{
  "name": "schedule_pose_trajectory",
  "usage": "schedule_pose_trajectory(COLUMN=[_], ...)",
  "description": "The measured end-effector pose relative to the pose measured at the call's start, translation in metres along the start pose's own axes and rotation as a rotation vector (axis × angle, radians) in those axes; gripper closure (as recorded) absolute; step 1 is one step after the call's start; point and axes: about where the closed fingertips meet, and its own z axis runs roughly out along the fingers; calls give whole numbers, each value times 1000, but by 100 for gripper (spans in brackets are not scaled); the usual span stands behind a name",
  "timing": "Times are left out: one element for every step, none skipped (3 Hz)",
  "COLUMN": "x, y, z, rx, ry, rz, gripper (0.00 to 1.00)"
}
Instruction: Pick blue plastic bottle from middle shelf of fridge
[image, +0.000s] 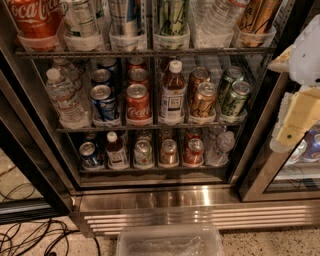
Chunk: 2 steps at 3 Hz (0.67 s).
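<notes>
Nothing grasped yet: blue plastic bottle (173, 92) stands on the middle shelf (75, 129). The gripper (296, 116) hangs well right, spread wide.

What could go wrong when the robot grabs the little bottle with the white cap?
The blue plastic bottle stands close between a red Coca-Cola can and a gold can, so the gripper, now off at the right edge of the view, might knock one over. Its cap sits just under the upper rack, so lifting it high could bump that.
</notes>
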Motion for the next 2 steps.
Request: schedule_pose_trajectory(x=[0, -2], y=[0, 0], z=[0, 2], rx=[0, 8], ry=[0, -20], rz=[0, 9], gripper=[0, 0])
